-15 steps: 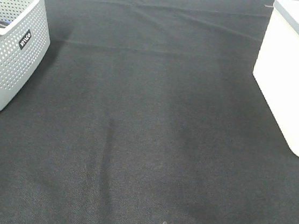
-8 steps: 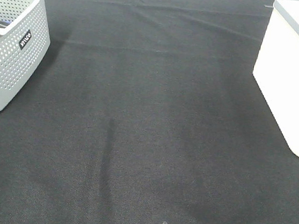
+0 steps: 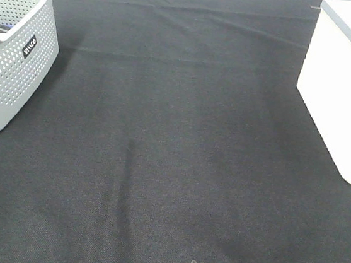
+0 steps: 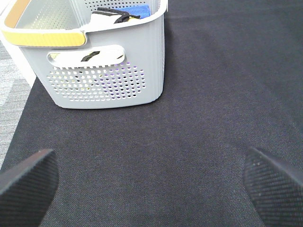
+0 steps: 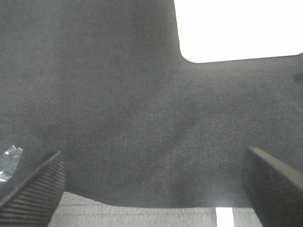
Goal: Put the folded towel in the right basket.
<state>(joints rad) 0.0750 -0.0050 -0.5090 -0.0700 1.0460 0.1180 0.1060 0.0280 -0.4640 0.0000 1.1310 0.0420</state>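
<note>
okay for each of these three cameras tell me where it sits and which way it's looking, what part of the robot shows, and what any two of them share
Exterior high: mounted high, looking down on the black cloth, with the gray basket at left and the white basket at right; no arm shows.
Left wrist: low on the left arm, facing the gray basket; both open fingertips show.
Right wrist: low on the right arm, facing the white basket; both open fingertips show.
Shared: each wrist view shares its basket and the cloth with the high view.

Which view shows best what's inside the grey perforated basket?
The left wrist view: it looks into the grey basket, showing blue and black items. The high view shows its side and only a little of the inside at the edge; the right wrist view misses it.
</note>
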